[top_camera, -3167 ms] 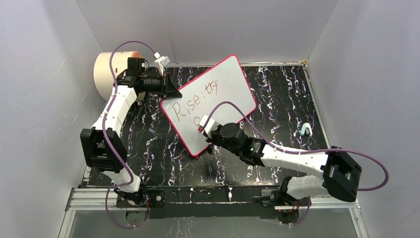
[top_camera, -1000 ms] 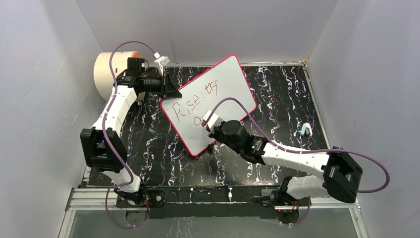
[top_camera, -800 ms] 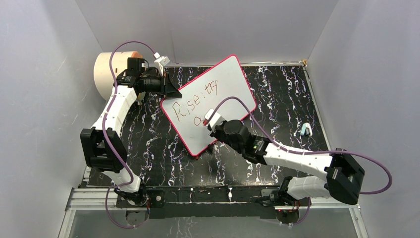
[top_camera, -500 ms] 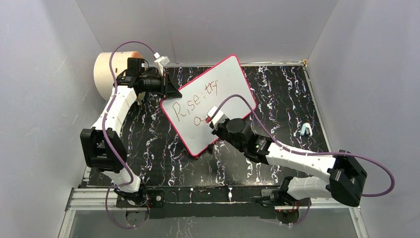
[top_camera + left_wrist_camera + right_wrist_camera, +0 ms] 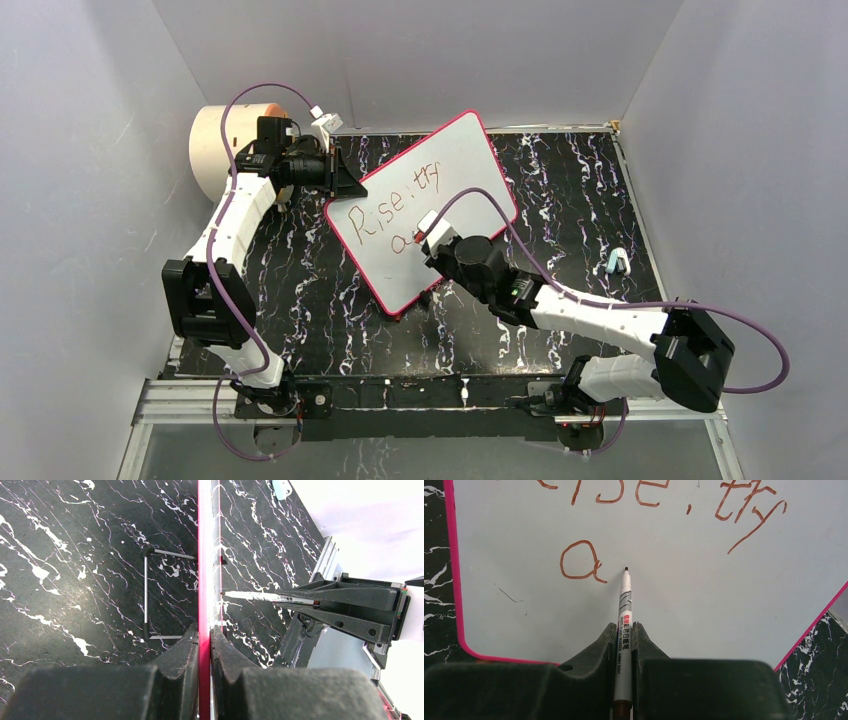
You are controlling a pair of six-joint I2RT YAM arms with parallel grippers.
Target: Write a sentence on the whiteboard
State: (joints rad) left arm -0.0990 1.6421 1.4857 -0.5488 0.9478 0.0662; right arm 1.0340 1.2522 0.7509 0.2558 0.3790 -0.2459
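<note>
Left hand (image 5: pixel 204 641) clenched on board (image 5: pixel 455 160) rim, bracing it for writing. Right hand (image 5: pixel 624 630) grasps pen (image 5: pixel 625 597), tip out front, just beside the "a" (sentence (image 5: pixel 646 497) unfinished: "Rise, try a").

The left arm (image 5: pixel 235 215) is rising from its base along the left side, with its wrist bending toward the right. The left gripper (image 5: pixel 204 636) is pinching the pink rim of the whiteboard (image 5: pixel 204 555), one of its jaws pressing on each face of the edge. The right arm (image 5: pixel 600 320) is folding out to the right at the elbow and stretching its forearm leftward toward the centre. The right gripper (image 5: pixel 624 630) is clamping a marker (image 5: pixel 625 597) between closed jaws, the pen's tip sticking out ahead of the fingertips and pointing away from the wrist.
</note>
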